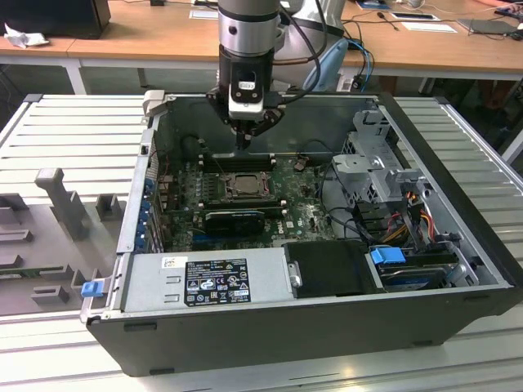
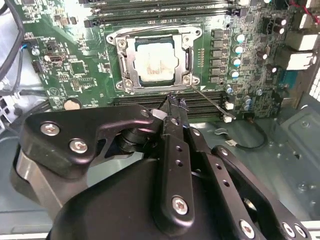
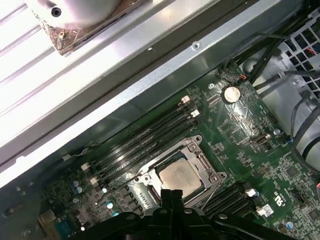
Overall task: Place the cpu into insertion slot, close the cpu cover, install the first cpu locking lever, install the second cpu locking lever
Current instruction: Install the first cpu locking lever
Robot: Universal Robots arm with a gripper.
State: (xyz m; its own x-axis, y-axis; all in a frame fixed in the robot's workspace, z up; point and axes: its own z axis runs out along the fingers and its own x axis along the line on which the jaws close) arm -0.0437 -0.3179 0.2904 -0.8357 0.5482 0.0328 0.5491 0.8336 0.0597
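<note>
While the gripper (image 1: 245,140) is pointed down inside the open computer case (image 1: 327,335), its black fingers (image 2: 176,120) are seen pressed together at the tips, with nothing gripped between them. Below the fingertips and slightly beyond them, the cpu (image 2: 155,65) is seated flat in the insertion slot (image 2: 189,59). Its pale metal face is shown through the window of the cpu cover (image 2: 127,62). The cover is laid flat over the chip and frames it on all sides. From the socket corner nearest the gripper, a thin wire lever (image 2: 210,101) is seen running slantwise across the black memory slots (image 2: 135,100). It is close beside the fingertips but is not touched by them. The green motherboard (image 2: 75,65) is spread out beneath the gripper. In the first wrist view the chip is seen just past the closed fingertips, and a further bank of memory slots is set between it and the grey wall of the case.
</note>
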